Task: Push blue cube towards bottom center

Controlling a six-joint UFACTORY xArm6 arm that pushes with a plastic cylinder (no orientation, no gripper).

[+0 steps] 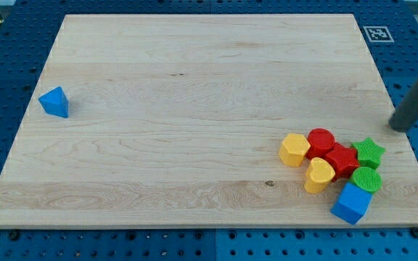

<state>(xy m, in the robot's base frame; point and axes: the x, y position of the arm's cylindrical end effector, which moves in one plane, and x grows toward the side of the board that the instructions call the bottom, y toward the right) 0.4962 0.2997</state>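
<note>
The blue cube (352, 202) lies near the board's bottom right corner, at the lower end of a tight cluster of blocks. My tip (397, 127) is at the view's right edge of the board, above and to the right of the cluster, well apart from the blue cube. A green star (369, 152) and a green round block (367, 179) lie between the tip and the cube.
The cluster also holds a red round block (320, 141), a red star-like block (340, 160), a yellow hexagonal block (294, 149) and a yellow heart-like block (318, 175). A blue triangular block (54, 102) lies alone at the far left of the wooden board (194, 109).
</note>
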